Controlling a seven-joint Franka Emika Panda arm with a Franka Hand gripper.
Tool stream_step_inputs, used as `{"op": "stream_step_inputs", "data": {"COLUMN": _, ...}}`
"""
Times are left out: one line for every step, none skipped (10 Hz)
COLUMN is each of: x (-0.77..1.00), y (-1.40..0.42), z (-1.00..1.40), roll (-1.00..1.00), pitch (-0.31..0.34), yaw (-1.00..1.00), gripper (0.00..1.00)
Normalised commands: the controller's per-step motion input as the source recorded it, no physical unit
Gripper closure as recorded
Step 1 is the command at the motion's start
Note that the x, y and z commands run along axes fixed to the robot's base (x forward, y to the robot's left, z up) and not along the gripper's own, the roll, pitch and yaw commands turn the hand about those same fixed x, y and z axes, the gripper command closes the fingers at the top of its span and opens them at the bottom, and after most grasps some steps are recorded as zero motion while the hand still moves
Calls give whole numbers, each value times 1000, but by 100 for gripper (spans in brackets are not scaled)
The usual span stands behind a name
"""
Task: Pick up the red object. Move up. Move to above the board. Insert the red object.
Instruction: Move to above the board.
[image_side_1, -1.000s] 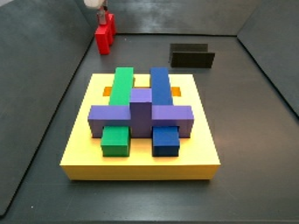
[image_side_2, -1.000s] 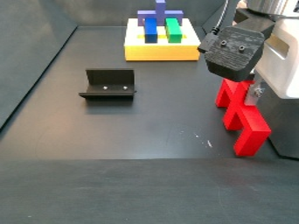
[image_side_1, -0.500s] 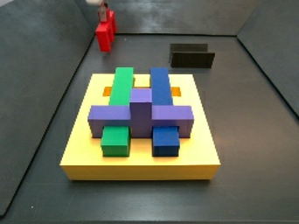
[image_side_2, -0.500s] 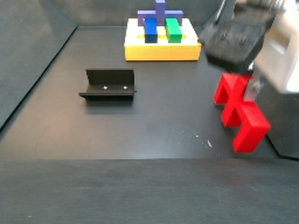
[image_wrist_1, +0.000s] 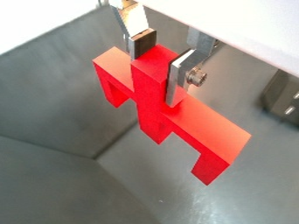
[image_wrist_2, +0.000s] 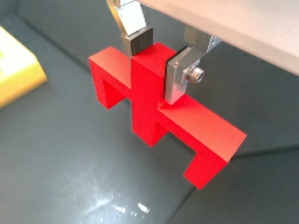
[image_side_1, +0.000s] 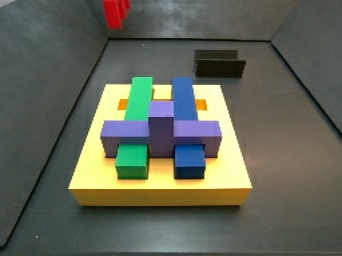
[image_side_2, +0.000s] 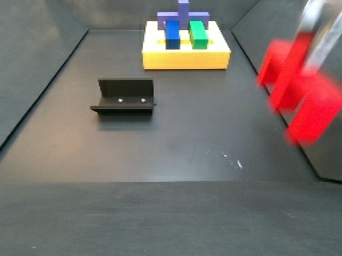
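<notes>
So the gripper (image_wrist_1: 159, 59) has its two silver fingers (image_wrist_2: 179, 72) pinched tight on the upright post of the red object (image_wrist_1: 158, 106) — both wrist views show the dark pads pressed flat against either side of the post, with the wide bar and its short legs hanging below. The gripper points straight down and the piece hangs level under it, clear of the dark floor (image_wrist_2: 70, 166). In a side view the red object (image_side_2: 298, 88) is blurred and sits up in the air, well off to the side of the board (image_side_2: 186, 58), far from it; the arm there is just a smear, so its pose is hard to read beyond that. In a side view only a bit of red (image_side_1: 116, 12) pokes in at the frame's edge, far behind the board (image_side_1: 162, 184) and off to one side of the fixture (image_side_1: 221, 65). The board carries its purple block (image_side_1: 160, 128) with green and blue blocks around it — nothing touching the red object.
</notes>
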Motion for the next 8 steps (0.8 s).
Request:
{"op": "stream_step_inputs", "data": {"x": -54, "y": -17, "z": 1400, "roll": 24, "pitch": 2, "yaw": 4, "gripper": 100}}
{"op": "stream_step_inputs", "data": {"x": 40, "y": 7, "z": 953, "roll": 1, "pitch": 60, "yaw": 5, "gripper": 100}}
{"op": "stream_step_inputs", "data": {"x": 68, "y": 10, "z": 537, "roll": -11, "pitch": 107, "yaw": -3, "gripper": 100}}
{"op": "stream_step_inputs", "data": {"x": 59, "y": -1, "z": 326, "roll": -14, "pitch": 100, "yaw": -2, "gripper": 100}}
{"op": "stream_step_inputs", "data": {"x": 37, "y": -3, "z": 211, "roll": -19, "pitch": 74, "yaw": 3, "gripper": 100}}
{"op": "stream_step_inputs", "data": {"x": 547, "y": -1400, "z": 155, "roll": -16, "pitch": 31, "yaw": 1000, "gripper": 100}}
{"op": "stream_step_inputs", "data": {"x": 543, "y": -1400, "z": 142, "roll": -7, "pitch": 33, "yaw": 1000, "gripper": 100}}
{"op": "stream_step_inputs", "data": {"x": 544, "y": -1400, "z": 142, "roll": 0, "pitch": 38, "yaw": 1000, "gripper": 100}}
